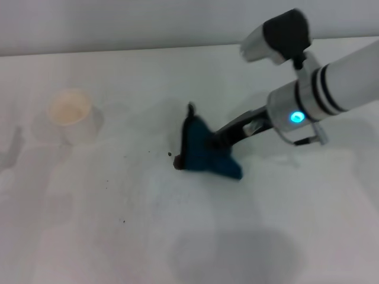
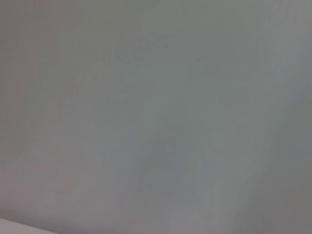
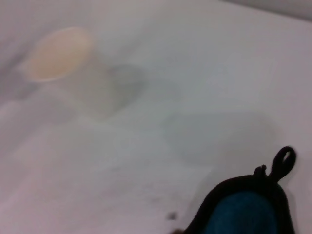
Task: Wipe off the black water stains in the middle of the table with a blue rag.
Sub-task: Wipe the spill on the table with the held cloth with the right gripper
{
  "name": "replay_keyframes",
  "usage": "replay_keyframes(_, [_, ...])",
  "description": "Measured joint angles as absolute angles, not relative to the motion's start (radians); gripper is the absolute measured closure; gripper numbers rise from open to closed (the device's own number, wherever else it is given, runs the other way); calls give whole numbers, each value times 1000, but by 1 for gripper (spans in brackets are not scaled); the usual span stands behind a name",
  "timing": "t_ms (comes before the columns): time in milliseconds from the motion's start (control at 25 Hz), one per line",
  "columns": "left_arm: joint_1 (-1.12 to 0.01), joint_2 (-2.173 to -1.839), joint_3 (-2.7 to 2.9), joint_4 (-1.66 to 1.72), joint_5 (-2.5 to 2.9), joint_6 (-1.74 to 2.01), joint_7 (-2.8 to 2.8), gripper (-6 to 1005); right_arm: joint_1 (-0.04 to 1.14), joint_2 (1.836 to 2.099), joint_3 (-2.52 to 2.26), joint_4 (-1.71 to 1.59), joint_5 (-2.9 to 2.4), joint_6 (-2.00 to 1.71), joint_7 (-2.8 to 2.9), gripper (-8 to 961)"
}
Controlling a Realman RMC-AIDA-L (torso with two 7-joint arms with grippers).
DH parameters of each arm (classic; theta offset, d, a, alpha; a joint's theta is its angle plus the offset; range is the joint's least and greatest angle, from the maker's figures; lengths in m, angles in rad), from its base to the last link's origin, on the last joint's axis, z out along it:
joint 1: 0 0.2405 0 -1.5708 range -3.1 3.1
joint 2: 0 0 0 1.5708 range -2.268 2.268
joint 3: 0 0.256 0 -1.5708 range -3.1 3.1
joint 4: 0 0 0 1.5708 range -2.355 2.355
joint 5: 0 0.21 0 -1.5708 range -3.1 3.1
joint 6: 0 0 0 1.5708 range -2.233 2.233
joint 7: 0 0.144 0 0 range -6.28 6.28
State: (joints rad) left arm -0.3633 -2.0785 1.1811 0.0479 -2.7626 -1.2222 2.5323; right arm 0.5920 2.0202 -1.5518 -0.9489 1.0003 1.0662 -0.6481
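Blue cloth is what your right pincer [image 1: 216,141] is clamped on: the rag [image 1: 207,152] sits bunched between its dark fingers, pressed down on the white table [image 1: 118,248] near the middle, with the right arm reaching in from the far right. You can see the rag's dark edging and a small hanging loop [image 3: 284,161] sticking up at its far end; the right wrist view shows the same loop above the blue centre of the rag [image 3: 246,212]. Just beside the rag's left edge, touching or nearly touching it, lies the black water stains [image 1: 176,162] blob, a small dark spot much smaller than the rag. A few tiny dark specks [image 1: 125,157] are scattered farther left and nearer to you across the table, well apart from the rag. Far off to the left stands a pale, translucent cup [image 1: 71,113] with a cream-coloured rim, well clear of both the stain and the rag; you see it too in the right wrist view [image 3: 58,56]. Your left pincer is out of view, and the left wrist camera shows only a plain grey surface.
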Motion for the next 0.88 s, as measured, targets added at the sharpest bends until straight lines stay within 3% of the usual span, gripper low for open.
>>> replay_keyframes(360, [-390, -2077, 1185, 49, -2758, -1183, 2521, 122, 663, 2028, -1792, -821, 1133, 907, -689, 883])
replay_keyframes(880, [-395, -2077, 1186, 59, -2756, -1169, 2507, 121, 662, 2020, -1851, -756, 1191, 584, -698, 886])
